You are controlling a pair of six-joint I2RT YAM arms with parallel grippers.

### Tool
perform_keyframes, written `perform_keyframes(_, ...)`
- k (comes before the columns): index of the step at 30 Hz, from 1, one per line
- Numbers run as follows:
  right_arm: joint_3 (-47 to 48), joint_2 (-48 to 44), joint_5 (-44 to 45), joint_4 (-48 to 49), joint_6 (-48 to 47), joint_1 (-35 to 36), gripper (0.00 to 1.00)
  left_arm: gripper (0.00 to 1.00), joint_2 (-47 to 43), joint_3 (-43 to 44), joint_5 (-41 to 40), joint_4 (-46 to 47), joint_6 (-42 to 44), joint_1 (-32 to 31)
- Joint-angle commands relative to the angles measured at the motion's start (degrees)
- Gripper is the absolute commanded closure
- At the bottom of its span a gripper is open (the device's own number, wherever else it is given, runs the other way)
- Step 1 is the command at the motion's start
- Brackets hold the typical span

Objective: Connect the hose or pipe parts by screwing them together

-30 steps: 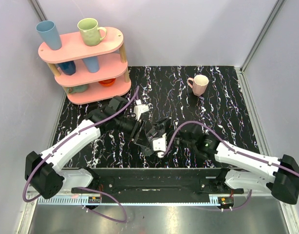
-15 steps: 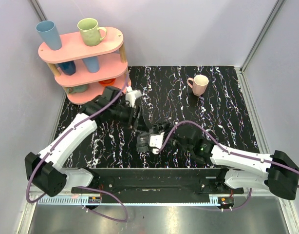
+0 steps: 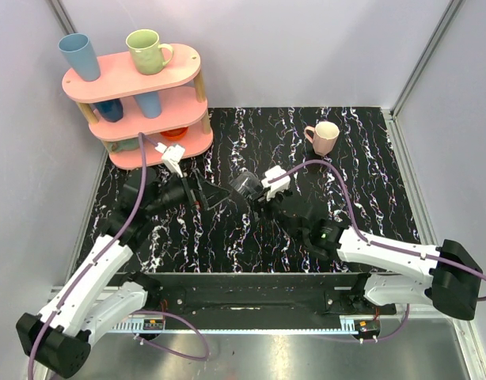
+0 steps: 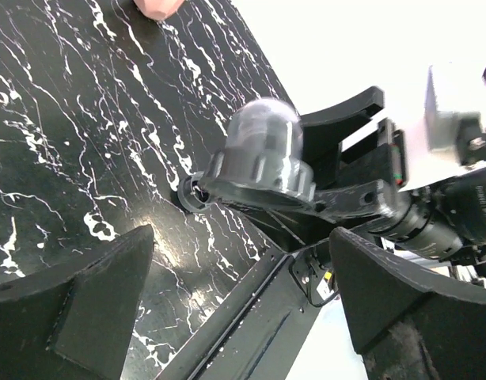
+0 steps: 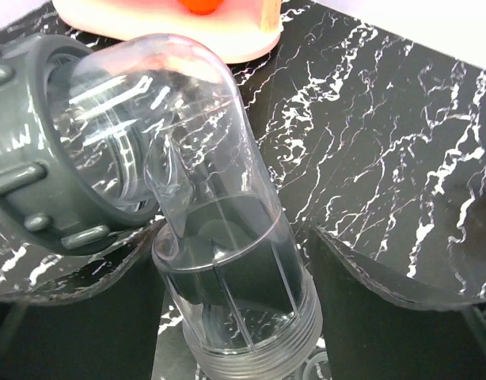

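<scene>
The right gripper alone carries the piece, its fingers closed on the straight leg of the tube; the left gripper stands wide open and empty, just beside it

The tube hangs over the middle of the table, between the two grippers, with the ring sitting around its side mouth; I cannot tell how deep the threads are engaged

Risks, as I judge them: the tube is smooth and round, so any twist from the left side could spin it inside the right fingers rather than turn the ring; if the left jaws close off the ring's axis they may cock it and cross the thread; a ring only loosely on could drop off

The tube is an elbow; its long leg runs back toward the right wrist, threaded end nearest that camera; the bend is uppermost, and the ringed mouth faces the left gripper
</scene>
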Motion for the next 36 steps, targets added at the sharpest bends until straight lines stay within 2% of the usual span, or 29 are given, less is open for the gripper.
perform_keyframes(1,3.8,0.1,5.1,0.4,12.7,0.3,0.90,0.03,1.5,-3.7,4.9,15.8,-5.2,-0.1)
perform_keyframes(4,5.1,1.4,4.5,-0.9,14.6,0.3,0.89,0.01,2.7,-4.4,6.8,20.1,-6.1,-0.5)
perform_keyframes(9,6.2,2.7,2.3,-1.1,18.1,0.3,0.90,0.01,3.3,-5.3,3.6,23.5,-4.2,-2.3)
perform_keyframes(14,6.5,3.9,0.9,-0.7,20.3,0.3,0.90,0.01,6.4,-5.4,3.5,24.5,-3.7,-3.0)
perform_keyframes(18,5.9,3.9,0.9,0.3,21.7,0.4,0.91,0.02,7.8,-5.0,-0.5,21.5,-1.8,-3.5)
perform_keyframes(21,5.3,3.2,0.3,1.1,22.5,0.3,0.91,0.02,7.7,-6.0,-2.0,22.8,-1.0,-3.8)
perform_keyframes(28,4.1,2.6,-0.8,2.8,23.7,0.3,0.91,0.05,7.5,-8.1,-0.7,28.8,-2.5,-4.0)
perform_keyframes(36,3.5,3.1,-2.0,4.0,25.2,0.3,0.92,0.04,8.6,-9.8,0.9,35.5,-5.5,-4.1)
